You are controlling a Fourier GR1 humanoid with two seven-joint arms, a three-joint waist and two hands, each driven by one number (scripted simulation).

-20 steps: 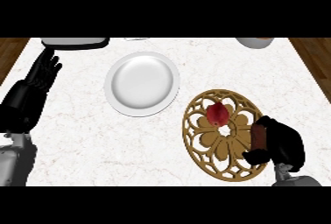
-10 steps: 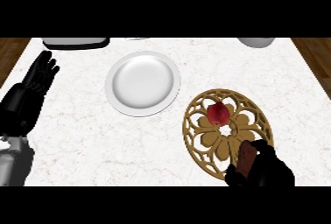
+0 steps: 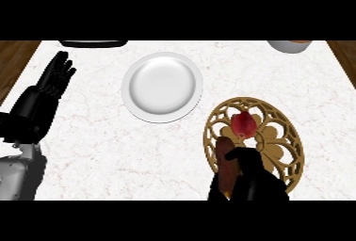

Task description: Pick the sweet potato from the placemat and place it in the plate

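The counter [image 3: 104, 141] is white marble with faint grey veins, and brown wood shows past its left and right edges at the top corners. There is one white plate [image 3: 163, 86], round and bare, lying in the upper middle of the marble. There is one placemat [image 3: 278, 141], a round tan openwork mat with a flower-like cutout pattern, lying to the lower right of the plate and close to it without touching. At the far edge one dark tray [image 3: 93, 43] is cut off at the upper left, and one pale bowl [image 3: 288, 45] is cut off at the upper right.

Two food items show. A small red-pink one [image 3: 243, 123] lies on the upper middle of the mat. The sweet potato [image 3: 224, 160] is long and narrow, brown-orange with a darker reddish upper end, standing nearly upright over the mat's left rim.

The right hand [image 3: 252, 181] comes up from the lower edge over the mat's lower left part, its fingers curled around the sweet potato's lower half. The left hand [image 3: 50, 84] rests at the left edge, fingers straight and pointing up, holding nothing
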